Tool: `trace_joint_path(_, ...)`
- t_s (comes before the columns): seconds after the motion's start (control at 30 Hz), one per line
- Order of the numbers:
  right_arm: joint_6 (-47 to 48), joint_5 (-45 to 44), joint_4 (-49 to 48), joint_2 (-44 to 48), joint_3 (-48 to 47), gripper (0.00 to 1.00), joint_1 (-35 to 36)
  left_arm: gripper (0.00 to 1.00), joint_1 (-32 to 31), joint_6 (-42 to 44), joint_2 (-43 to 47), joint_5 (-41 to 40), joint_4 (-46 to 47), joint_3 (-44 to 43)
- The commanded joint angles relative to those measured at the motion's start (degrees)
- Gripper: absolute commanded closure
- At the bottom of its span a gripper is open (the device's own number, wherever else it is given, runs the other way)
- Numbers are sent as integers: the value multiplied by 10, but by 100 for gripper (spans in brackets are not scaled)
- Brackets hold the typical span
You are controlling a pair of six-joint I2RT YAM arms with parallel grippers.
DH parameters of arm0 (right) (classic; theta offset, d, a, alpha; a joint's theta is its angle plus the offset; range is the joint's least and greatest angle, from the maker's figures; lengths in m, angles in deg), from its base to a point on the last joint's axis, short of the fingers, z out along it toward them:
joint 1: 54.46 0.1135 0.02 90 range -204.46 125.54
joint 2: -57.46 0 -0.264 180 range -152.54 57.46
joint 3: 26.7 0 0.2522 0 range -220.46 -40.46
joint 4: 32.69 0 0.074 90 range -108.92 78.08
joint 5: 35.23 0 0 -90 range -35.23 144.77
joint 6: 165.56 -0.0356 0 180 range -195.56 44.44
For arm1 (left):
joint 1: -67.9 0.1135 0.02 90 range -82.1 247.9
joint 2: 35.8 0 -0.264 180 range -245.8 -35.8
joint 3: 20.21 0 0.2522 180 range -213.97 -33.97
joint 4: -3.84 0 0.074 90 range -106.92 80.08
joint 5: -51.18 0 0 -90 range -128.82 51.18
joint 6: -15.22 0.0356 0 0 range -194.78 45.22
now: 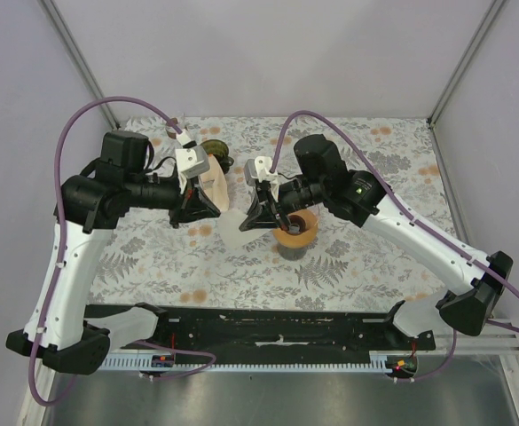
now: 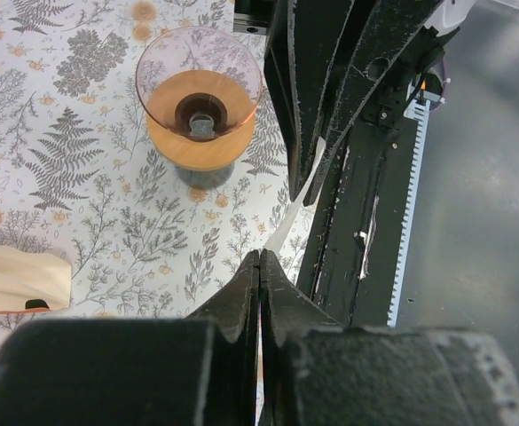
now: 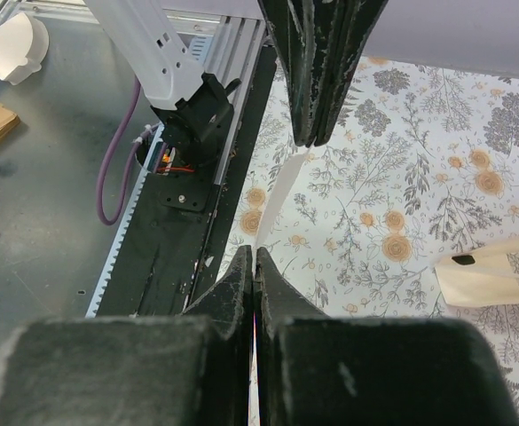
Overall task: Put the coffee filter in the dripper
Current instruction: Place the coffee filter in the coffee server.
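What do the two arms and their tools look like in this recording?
The left arm and right arm have white links and bulky black joints. A purple cable loops along each arm to its wrist. The right arm shows small red parts. The left tool and right tool each have two black, scuffed, wedge-shaped fingers.

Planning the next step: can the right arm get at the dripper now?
Probably yes: the dripper stands open and unobstructed beside the right claw, though that claw and the left claw are both shut on the filter.
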Motion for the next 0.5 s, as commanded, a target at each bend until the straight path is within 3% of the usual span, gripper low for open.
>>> trace_joint_path(0.0, 0, 13, 3, -2, -25, 100, 0, 98, -4, -30, -1, -4, 32, 5)
trace_joint_path(0.47, 5, 5, 3, -6, -29, 100, 0, 96, -15, 1, 2, 34, 9, 22)
